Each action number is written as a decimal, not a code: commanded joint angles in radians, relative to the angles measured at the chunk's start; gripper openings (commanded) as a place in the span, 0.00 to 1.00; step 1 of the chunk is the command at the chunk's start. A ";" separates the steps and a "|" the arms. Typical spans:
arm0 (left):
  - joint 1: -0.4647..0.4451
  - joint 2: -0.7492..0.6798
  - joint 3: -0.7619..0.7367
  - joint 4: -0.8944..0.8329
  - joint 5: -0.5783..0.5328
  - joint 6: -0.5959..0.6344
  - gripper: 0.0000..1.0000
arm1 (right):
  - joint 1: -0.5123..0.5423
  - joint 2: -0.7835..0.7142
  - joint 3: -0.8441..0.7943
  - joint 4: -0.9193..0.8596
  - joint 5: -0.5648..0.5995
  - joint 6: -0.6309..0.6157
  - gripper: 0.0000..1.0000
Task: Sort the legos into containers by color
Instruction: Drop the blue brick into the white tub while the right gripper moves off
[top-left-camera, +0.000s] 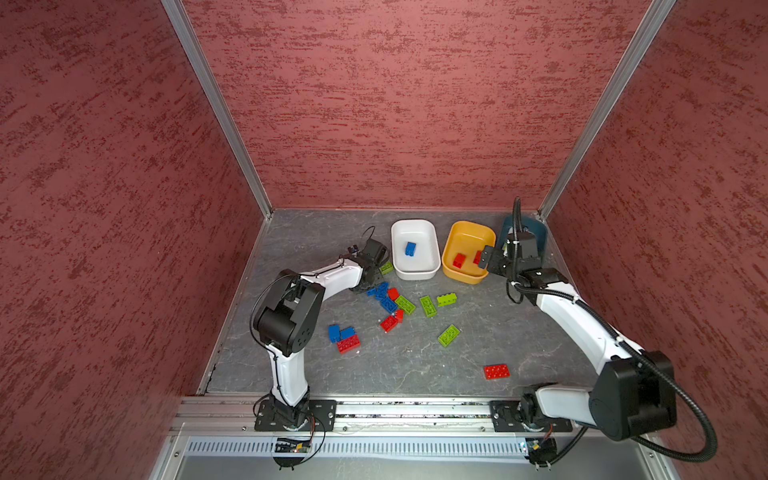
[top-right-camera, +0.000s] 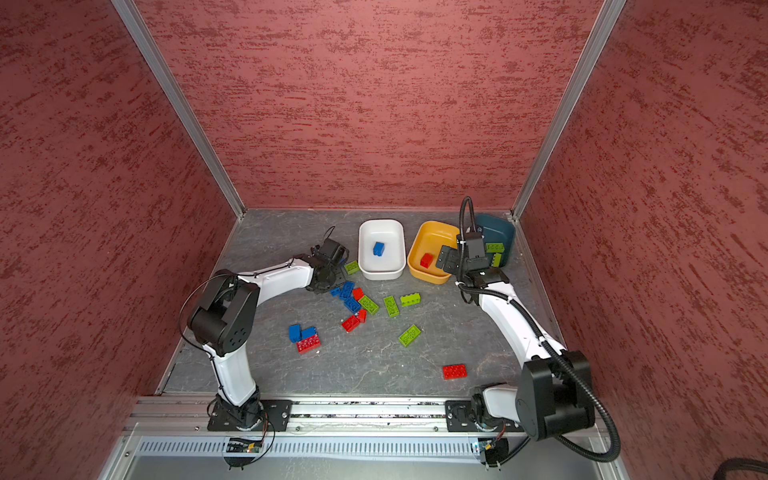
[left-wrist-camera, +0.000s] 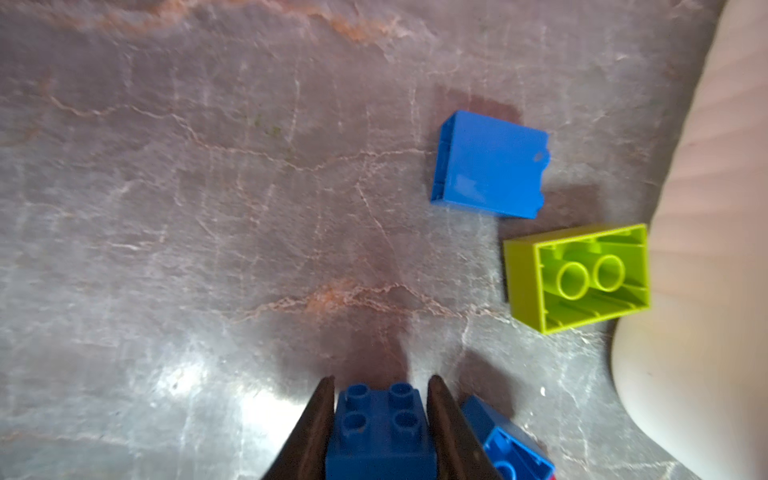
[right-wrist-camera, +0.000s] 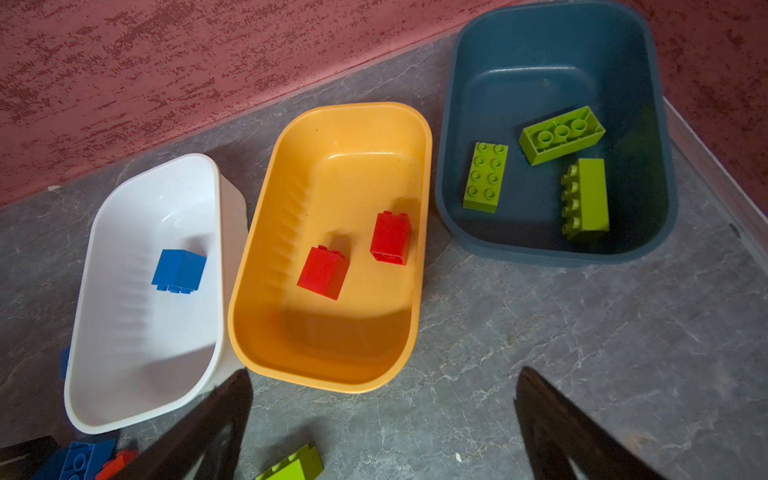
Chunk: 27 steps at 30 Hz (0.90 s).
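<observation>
The left fingers (left-wrist-camera: 316, 432) are shut tight on a square blue brick (left-wrist-camera: 380, 428), with its bumps facing up. Only the left wrist view shows this grip. In both top views the arm's own wrist hides it. The left wrist view also shows a second blue brick (left-wrist-camera: 490, 164) lying on its side on the bench (left-wrist-camera: 166, 208). A green brick (left-wrist-camera: 577, 276) lies upside down just beside the white tub (left-wrist-camera: 706, 249).

The right fingers (right-wrist-camera: 208, 419) are spread wide and hold nothing. In a top view they hang over the near corner of the yellow tub (top-left-camera: 449, 249).

The right wrist view looks down into all three tubs. One blue block (right-wrist-camera: 178, 271) sits in the white tub. Two red bricks (right-wrist-camera: 323, 271) sit in the yellow tub. Three green blocks (right-wrist-camera: 485, 176) lie in the teal tub (right-wrist-camera: 519, 62). In a top view the right arm covers most of that teal tub.

Both top views show the loose bricks (top-left-camera: 405, 304) on the bench in front of the tubs, blue, red and green mixed. One flat red brick (top-left-camera: 496, 371) lies well apart from them, nearer the right arm's base.
</observation>
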 joint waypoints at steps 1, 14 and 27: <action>-0.011 -0.098 0.011 0.035 -0.006 0.072 0.34 | 0.001 -0.045 -0.025 -0.017 0.014 0.018 0.99; -0.117 0.047 0.358 0.081 0.114 0.262 0.34 | 0.001 -0.177 -0.157 -0.086 -0.050 0.090 0.99; -0.123 0.294 0.656 0.042 0.229 0.310 0.69 | 0.001 -0.491 -0.342 -0.445 -0.200 0.386 0.99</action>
